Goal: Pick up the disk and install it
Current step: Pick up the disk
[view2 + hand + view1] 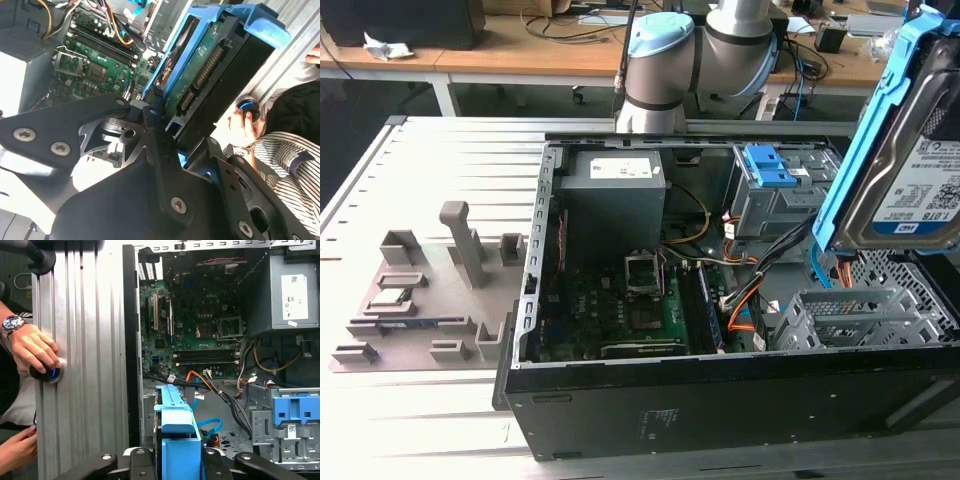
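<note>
One gripper (172, 134): clamped shut on the disk (210, 65), a finger on each side.
Held disk: on edge, tilted, above the open computer case (670, 412).

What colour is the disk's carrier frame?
Blue; the disk's frame shows best in the first wrist view.

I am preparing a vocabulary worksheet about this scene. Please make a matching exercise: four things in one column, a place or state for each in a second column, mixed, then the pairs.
1. the disk
2. the power supply
3. the hand
4. the blue bracket

A. on the round knob with a blue ring
B. atop the grey metal cage
C. clamped in the gripper
D. grey box with a white label, in the case

Pairs: 1-C, 2-D, 3-A, 4-B.
</note>
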